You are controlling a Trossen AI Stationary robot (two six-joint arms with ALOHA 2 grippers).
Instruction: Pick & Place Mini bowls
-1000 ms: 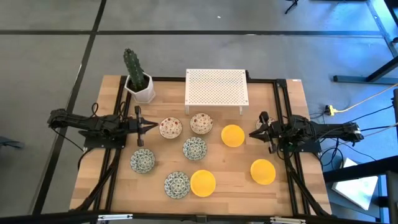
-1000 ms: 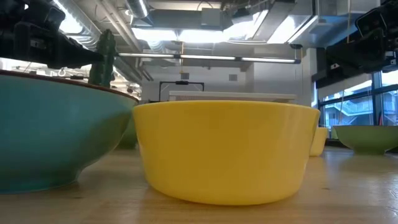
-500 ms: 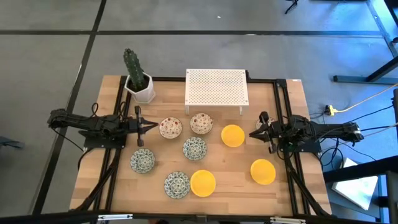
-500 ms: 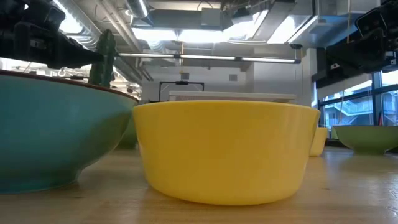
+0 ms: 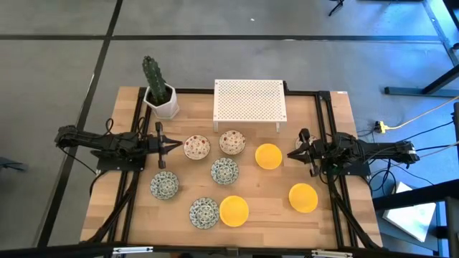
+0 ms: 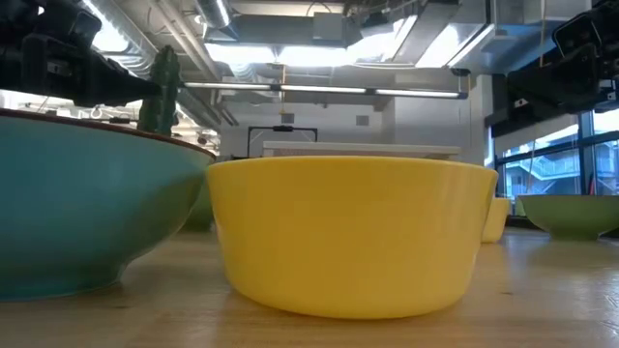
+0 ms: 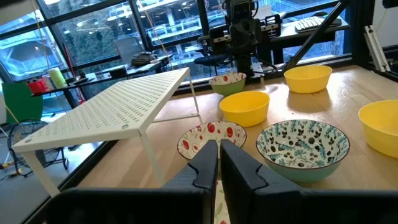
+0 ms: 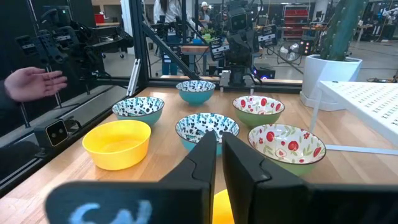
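Nine mini bowls sit spread over the middle of the wooden worktop [image 5: 337,229]. Two red-floral bowls [image 5: 196,147] lie side by side just in front of the white perforated rack [image 5: 249,102]; three blue-green patterned bowls [image 5: 224,170] sit nearer and to the left. One yellow bowl [image 5: 268,156] is right of the floral pair, another [image 5: 303,198] near the right edge, a third [image 5: 234,211] at the near middle. Another red-floral bowl is partly under the right gripper. The left gripper [image 5: 176,145] hovers left of the floral bowls, fingers together and empty. The right gripper [image 5: 291,154] hovers beside the far yellow bowl, also closed, empty. A potted cactus [image 5: 158,89] stands far left.
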